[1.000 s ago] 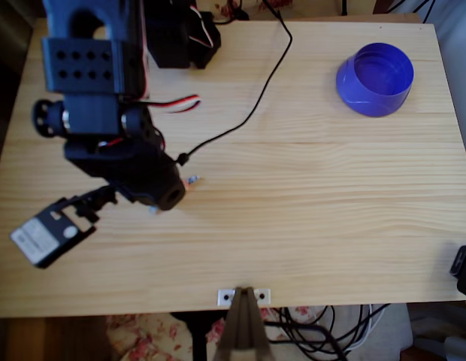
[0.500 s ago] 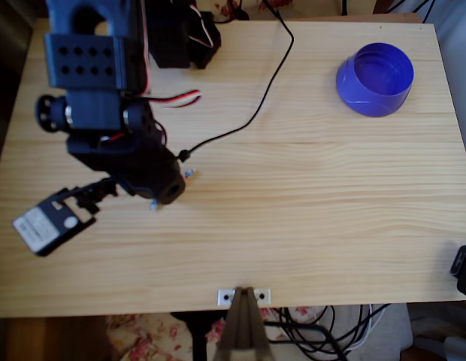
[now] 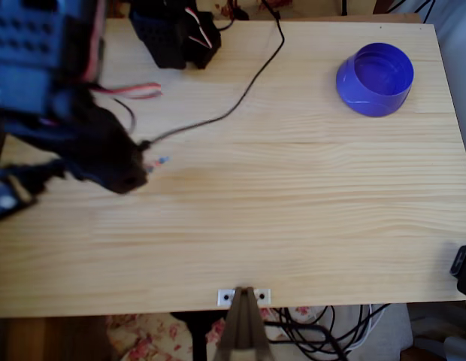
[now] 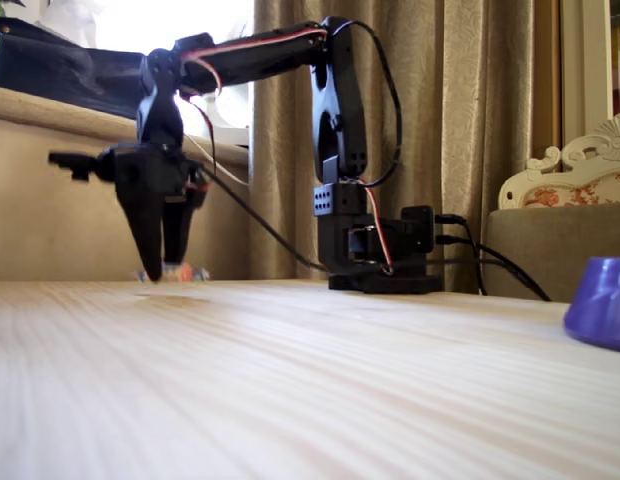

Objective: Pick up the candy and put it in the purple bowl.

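Candy (image 3: 159,161), mid-left of overhead view, is pinched in claw (image 4: 160,268) tips; light, crinkly, slippery — best held at body, not twisted ends.

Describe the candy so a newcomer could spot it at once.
Start at the black arm over the wooden table's left side in the overhead view. At its tool tips sits the candy, just above the tabletop in the fixed view. It is tiny, with bluish twisted ends, unlike the purple bowl.
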Robot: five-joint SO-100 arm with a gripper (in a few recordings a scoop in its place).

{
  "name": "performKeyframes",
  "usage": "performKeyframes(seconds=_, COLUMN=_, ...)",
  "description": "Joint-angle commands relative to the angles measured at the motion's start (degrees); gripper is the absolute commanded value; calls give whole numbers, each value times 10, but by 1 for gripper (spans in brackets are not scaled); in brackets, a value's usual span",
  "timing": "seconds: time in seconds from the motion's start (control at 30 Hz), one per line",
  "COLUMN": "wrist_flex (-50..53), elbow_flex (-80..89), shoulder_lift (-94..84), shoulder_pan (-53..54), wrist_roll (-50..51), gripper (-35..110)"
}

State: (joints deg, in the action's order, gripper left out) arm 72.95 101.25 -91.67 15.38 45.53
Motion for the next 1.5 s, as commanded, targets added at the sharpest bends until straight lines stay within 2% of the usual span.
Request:
performKeyframes(seconds=0.0, wrist_flex=59, elbow_flex=-33, shoulder_lift=-139, shoulder_pan=28, wrist_roll=-28, gripper=0)
performKeyframes(seconds=0.23, wrist_flex=183, elbow_flex=78, shoulder_lift=-299, shoulder_pan=-5, wrist_roll=-92, gripper=0)
performKeyframes(seconds=0.4, wrist_flex=308, elbow_flex=92, shoulder_lift=-358, shoulder_pan=-101, wrist_roll=-69, gripper=0)
performKeyframes(seconds=0.67, wrist_flex=327, elbow_flex=122, shoulder_lift=-475, shoulder_pan=-252, wrist_roll=-64, gripper=0)
performKeyframes(seconds=0.77, wrist_flex=323, elbow_flex=132, shoulder_lift=-519, shoulder_pan=-329, wrist_roll=-50, gripper=0)
performKeyframes(seconds=1.1, wrist_flex=268, elbow_flex=169, shoulder_lift=-628, shoulder_pan=-567, wrist_roll=-95, gripper=0)
performKeyframes(seconds=1.27, wrist_flex=201, elbow_flex=192, shoulder_lift=-652, shoulder_pan=-692, wrist_roll=-127, gripper=0)
performKeyframes(seconds=1.47, wrist_flex=66, elbow_flex=214, shoulder_lift=-614, shoulder_pan=-805, wrist_roll=-172, gripper=0)
